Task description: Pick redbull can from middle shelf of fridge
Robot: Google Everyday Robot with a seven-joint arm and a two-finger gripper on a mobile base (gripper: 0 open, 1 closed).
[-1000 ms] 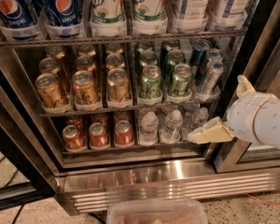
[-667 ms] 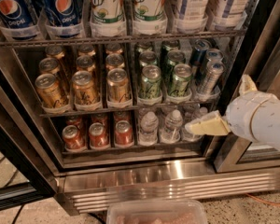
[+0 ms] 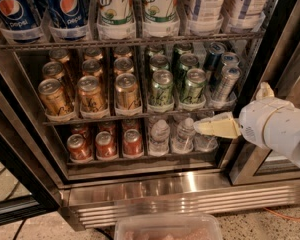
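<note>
Camera view, near to far: clear plastic tub (image 3: 165, 226) at the bottom edge, on speckled floor. Behind it, the fridge (image 3: 190, 196) with its ribbed steel base. Gripper (image 3: 202, 126) hovers by the water bottles (image 3: 160, 136), under the middle shelf (image 3: 100, 118) right end; wide open. Redbull can (image 3: 225, 84) stands upright in the rightmost row beside the green cans (image 3: 161, 88). Judged: low staging, so a rise meets that row.
</note>
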